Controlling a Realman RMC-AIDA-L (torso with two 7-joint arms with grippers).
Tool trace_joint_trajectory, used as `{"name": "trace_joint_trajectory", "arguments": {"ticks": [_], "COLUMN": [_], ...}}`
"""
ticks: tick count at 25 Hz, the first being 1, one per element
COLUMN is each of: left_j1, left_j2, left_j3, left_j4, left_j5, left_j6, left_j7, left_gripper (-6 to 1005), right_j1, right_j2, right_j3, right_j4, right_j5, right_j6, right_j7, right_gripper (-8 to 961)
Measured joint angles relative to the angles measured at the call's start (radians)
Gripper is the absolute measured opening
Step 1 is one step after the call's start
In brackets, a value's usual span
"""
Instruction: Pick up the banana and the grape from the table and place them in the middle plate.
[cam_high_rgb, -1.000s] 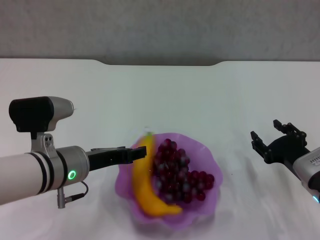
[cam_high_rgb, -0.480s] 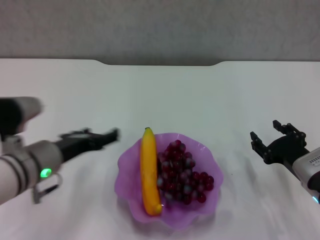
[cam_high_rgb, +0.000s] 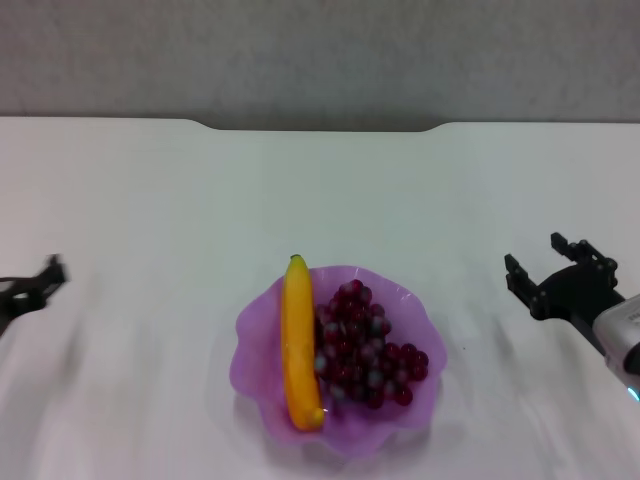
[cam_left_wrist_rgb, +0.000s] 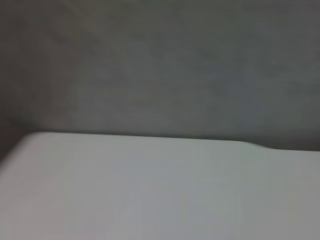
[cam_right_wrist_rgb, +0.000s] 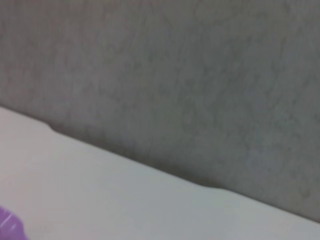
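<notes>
The banana (cam_high_rgb: 297, 343) lies in the plate (cam_high_rgb: 412, 322), touching the grapes (cam_high_rgb: 364, 345) on its right, on the white surface (cam_high_rgb: 320, 190). The right gripper (cam_high_rgb: 549, 272) hovers open, well apart. The left gripper (cam_high_rgb: 30, 288) sits at the far left; its fingers' state is unclear.

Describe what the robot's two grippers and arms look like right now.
The right gripper is matte black, with chunky, knuckled fingers on a black blocky base, joined to a light grey wrist section that carries small dark lettering and a tiny blue light near the frame edge. Of the left gripper only blurred black finger parts show at the head view's left edge; no cables visible.
</notes>
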Motion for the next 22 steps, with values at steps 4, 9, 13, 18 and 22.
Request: {"name": "trace_joint_trajectory", "arguments": {"ticks": [4,9,13,18,22], "left_j1": [-0.027,-0.086,-0.158,-0.171,-0.166], "left_j2": [0.002,-0.001,-0.003,-0.007,-0.01], "left_j3": [0.164,0.369,0.457,0.487,0.507], "left_j4": [0.165,0.396,0.618,0.666,0.657], "left_j5": [0.002,0.079,0.142,0.146,0.142], "left_j6": [0.351,0.717,0.873,0.877,0.88], "left_j7": [-0.079,-0.304,-0.546,-0.547,-0.53], "left_gripper": [882,882,882,882,882], "right_j1": [-0.013,-0.031,-0.037,-0.038,-0.04], "right_j2": [0.0,0.001,0.002,0.002,0.002], "right_j3": [0.001,0.008,0.01,0.011,0.011], "right_j4": [-0.004,-0.015,-0.016,-0.016,-0.017], "right_j5": [0.001,0.003,0.003,0.003,0.003], "right_j6": [-0.055,-0.096,-0.097,-0.097,-0.097], "right_j7": [0.036,0.065,0.065,0.065,0.065], "right_gripper": [666,666,666,666,666]}}
